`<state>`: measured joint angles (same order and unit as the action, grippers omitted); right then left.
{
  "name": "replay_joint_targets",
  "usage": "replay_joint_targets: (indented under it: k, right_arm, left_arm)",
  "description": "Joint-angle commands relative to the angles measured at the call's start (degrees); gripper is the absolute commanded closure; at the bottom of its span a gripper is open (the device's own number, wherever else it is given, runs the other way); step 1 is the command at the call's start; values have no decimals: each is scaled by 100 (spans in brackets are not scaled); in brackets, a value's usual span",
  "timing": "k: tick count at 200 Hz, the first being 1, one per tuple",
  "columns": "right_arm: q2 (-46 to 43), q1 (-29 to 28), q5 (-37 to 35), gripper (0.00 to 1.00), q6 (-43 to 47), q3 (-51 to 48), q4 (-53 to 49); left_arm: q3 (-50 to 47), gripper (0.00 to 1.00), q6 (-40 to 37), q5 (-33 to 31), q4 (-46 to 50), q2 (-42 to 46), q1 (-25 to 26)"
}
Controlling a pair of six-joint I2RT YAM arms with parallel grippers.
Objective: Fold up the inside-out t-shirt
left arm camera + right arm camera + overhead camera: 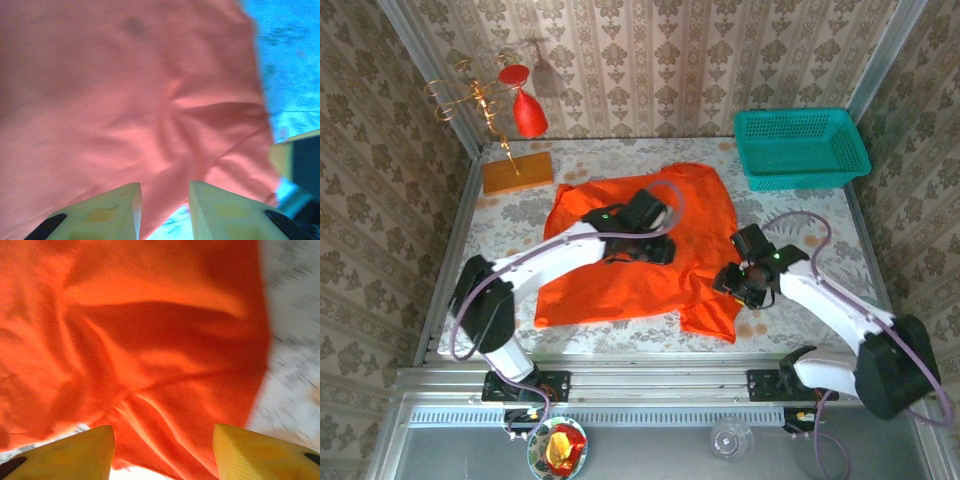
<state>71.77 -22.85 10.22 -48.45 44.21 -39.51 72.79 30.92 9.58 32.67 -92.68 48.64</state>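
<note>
The inside-out t-shirt (610, 285) lies spread and wrinkled across the middle of the patterned table, bright orange-red. My left gripper (655, 245) is raised over the shirt's middle. In the left wrist view its fingers (165, 187) stand a little apart, with a fold of the shirt (125, 90) running under the gap and a patch of table showing between them. My right gripper (732, 280) hovers at the shirt's lower right corner. There its fingers (164, 429) are wide open over creased cloth (150, 340), and nothing is gripped.
A teal basket (800, 148) stands at the back right. An orange-brown wooden block (517, 172) and a red ornament on a gold stand (525, 110) sit at the back left. Wallpapered walls close in three sides. Bare table (800, 225) lies right of the shirt.
</note>
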Motion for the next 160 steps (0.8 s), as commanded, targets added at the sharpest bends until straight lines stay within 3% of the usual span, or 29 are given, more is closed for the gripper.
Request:
replay_joint_targets:
  k: [1,27,61,83,117,142,160]
  right_arm:
    - [653,147,818,41,669,273,969]
    - [1347,309,876,36,712,114,1137]
    - [1222,435,738,29,429,-534,1227]
    - [849,439,713,28,231,-949,1208]
    - [-82,431,547,28,54,-1343,668]
    - [-874,431,372,29,105,-1046,196]
    - [-744,445,561,28,355,-643,512]
  left_arm:
    - [-1126,68,140,-198,135,586,-654]
    - [-2358,68,119,119,-83,1333,-1687]
    - [-3476,69,79,741,-498,1383,-2816]
    - [-3843,69,226,660,-326,1509,-2909]
    - [-4299,69,519,566,-59,2448,-2886]
    - [-4123,68,458,537,154,2949,-2919]
    - [-3707,68,144,513,88,2835,-2997]
